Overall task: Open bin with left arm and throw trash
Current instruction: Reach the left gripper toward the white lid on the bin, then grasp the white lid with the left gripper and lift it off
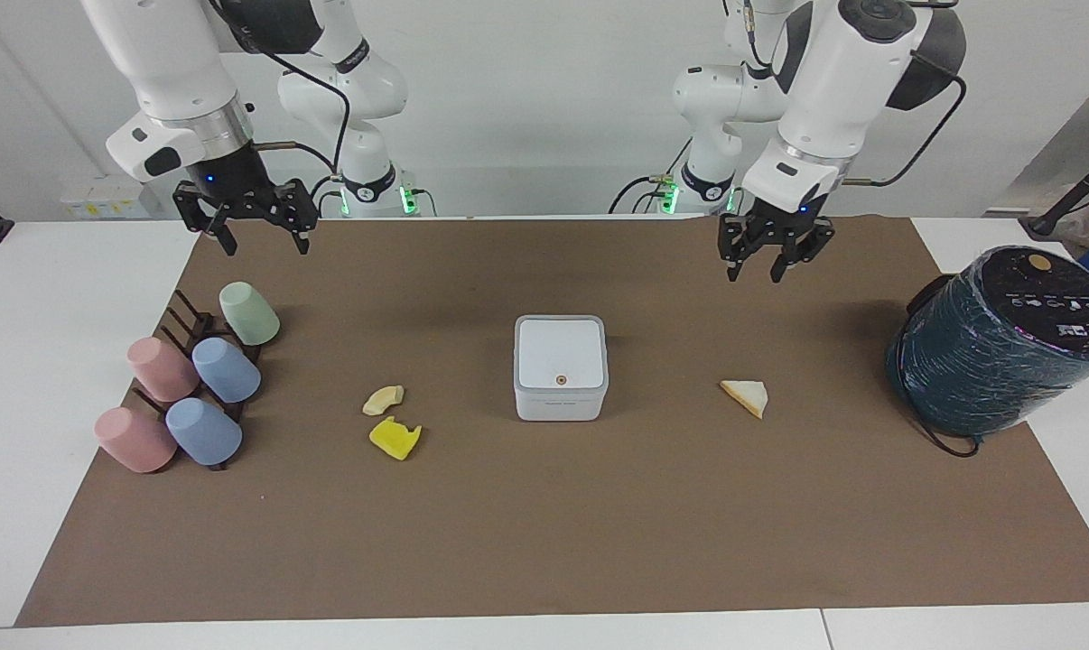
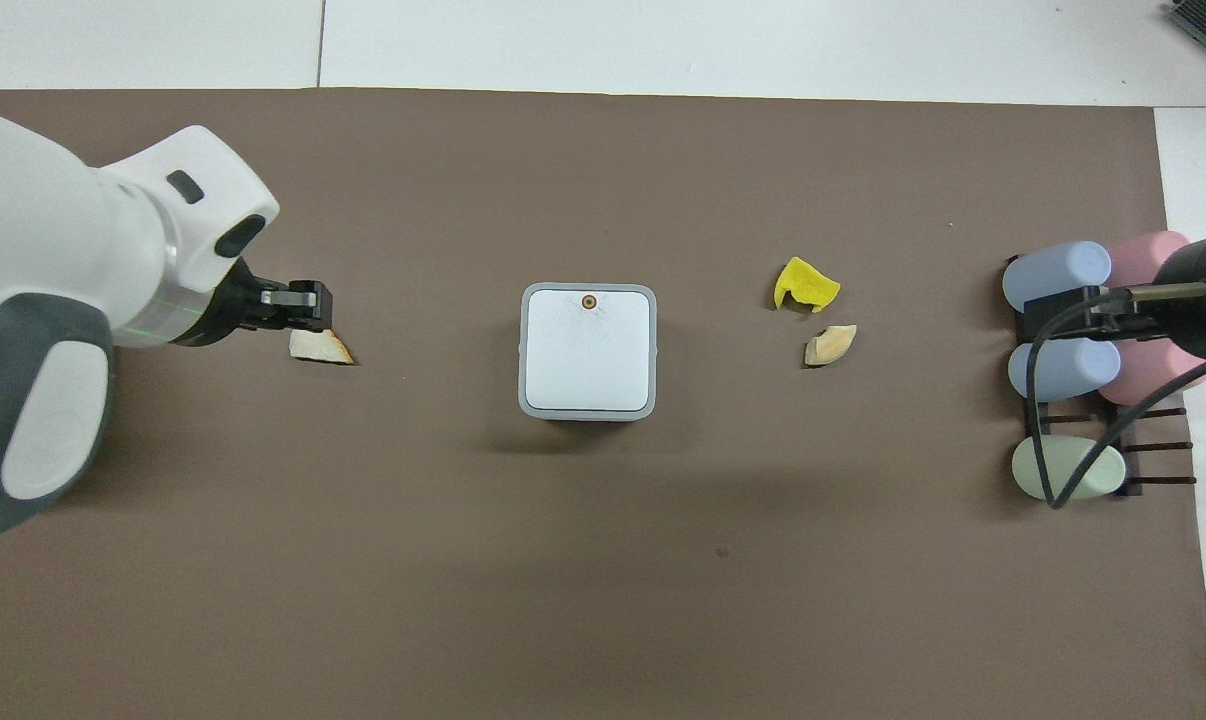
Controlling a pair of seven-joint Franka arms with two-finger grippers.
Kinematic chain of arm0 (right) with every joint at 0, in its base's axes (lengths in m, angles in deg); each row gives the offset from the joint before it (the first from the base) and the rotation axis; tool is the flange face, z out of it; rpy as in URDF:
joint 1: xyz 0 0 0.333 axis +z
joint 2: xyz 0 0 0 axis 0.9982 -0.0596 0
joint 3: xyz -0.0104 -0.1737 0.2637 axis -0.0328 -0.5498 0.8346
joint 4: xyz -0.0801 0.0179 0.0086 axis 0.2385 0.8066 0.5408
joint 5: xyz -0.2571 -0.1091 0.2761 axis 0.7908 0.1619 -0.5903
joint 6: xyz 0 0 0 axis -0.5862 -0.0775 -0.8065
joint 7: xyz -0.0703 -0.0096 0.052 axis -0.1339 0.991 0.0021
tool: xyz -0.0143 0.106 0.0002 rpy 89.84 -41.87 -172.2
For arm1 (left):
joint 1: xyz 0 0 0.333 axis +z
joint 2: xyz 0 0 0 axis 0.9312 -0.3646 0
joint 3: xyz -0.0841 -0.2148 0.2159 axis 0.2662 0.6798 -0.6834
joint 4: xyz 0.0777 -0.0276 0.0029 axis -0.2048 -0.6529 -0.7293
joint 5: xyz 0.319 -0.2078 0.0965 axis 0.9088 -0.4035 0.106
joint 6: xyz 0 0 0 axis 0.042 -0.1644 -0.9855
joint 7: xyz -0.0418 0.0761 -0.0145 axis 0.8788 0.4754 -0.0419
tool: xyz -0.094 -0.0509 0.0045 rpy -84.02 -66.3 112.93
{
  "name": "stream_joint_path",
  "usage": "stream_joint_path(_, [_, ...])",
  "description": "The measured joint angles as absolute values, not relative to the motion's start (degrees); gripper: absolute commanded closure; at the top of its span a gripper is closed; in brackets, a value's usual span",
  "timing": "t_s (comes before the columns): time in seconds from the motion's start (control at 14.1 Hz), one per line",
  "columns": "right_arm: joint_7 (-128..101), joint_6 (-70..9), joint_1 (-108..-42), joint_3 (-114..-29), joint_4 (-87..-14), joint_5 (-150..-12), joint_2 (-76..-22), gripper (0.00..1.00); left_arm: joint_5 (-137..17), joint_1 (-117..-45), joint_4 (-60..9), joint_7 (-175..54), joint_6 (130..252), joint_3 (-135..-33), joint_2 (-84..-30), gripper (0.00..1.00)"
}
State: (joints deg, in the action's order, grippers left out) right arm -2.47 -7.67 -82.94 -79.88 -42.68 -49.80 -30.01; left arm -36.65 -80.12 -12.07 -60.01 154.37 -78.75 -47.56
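The white bin (image 1: 561, 366) stands mid-mat with its lid shut; the orange dot shows on the lid in the overhead view (image 2: 588, 350). A cream wedge (image 1: 747, 396) lies toward the left arm's end of the table and also shows in the overhead view (image 2: 320, 348). A beige curled piece (image 1: 383, 399) and a yellow notched piece (image 1: 395, 438) lie toward the right arm's end. My left gripper (image 1: 763, 271) is closing and empty, raised over the mat close to the wedge (image 2: 303, 305). My right gripper (image 1: 266, 246) is open and empty, and waits raised over the cups.
A big dark teal cylinder (image 1: 996, 343) stands at the mat's edge at the left arm's end. Several pastel cups (image 1: 192, 388) lie on a dark rack (image 2: 1153, 445) at the right arm's end. A brown mat (image 1: 544, 542) covers the table.
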Motion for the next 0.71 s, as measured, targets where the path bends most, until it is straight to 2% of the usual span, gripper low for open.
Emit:
stream_joint_path(0.07, [-2.5,-7.7,-82.9,-79.9,-42.7,-49.8,-30.0,0.0,-37.0,-81.8,-12.1,-57.2,155.6,-78.7,-48.4,0.81])
stream_joint_path(0.21, [-2.5,-7.7,-82.9,-79.9,-42.7,-49.8,-30.0,0.0,-37.3,-84.8,-12.1,-52.7,158.9,-78.6,-50.8,0.98])
stream_joint_path(0.71, [-2.5,-7.7,-82.9,-79.9,-42.7,-49.8,-30.0,0.0,-42.0,-91.0,-12.0,-46.3,172.8,-78.6,-58.0,1.0])
